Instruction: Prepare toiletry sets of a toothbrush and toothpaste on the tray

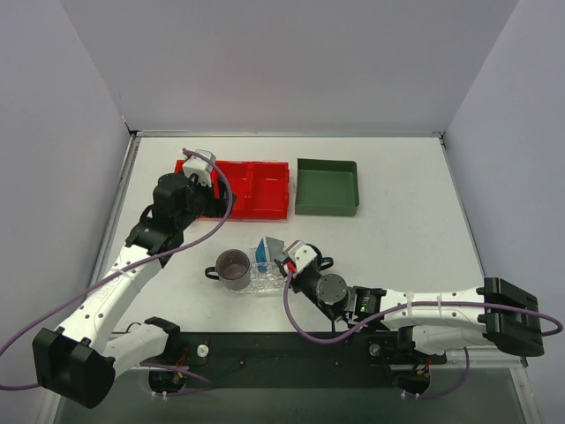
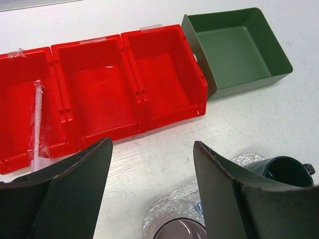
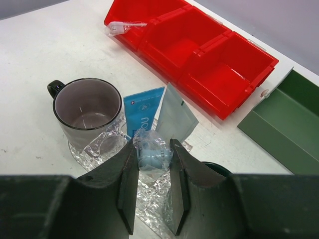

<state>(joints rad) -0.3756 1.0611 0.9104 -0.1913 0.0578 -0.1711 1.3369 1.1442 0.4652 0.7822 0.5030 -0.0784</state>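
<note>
Right wrist view has my right gripper [image 3: 153, 150] clamped on the toothbrush [image 3: 149, 155] over the tray [image 3: 99, 147] at lower centre, my left gripper [image 2: 152, 144] gaping idle, so I judge placing is in hand: lower, then release.

Left arm is up over the left end of the red bin [image 1: 256, 190], its hand [image 1: 199, 168] above that end compartment. The dark green bin [image 1: 327, 187] sits just beside the red one. My right hand [image 1: 274, 257] is down at the clear tray [image 1: 265, 285] mid-worktop [image 1: 397, 221], the light-blue toothbrush [image 1: 262, 253] right at its fingertips. A grey mug [image 1: 234, 268] stands on the tray's left end.
</note>
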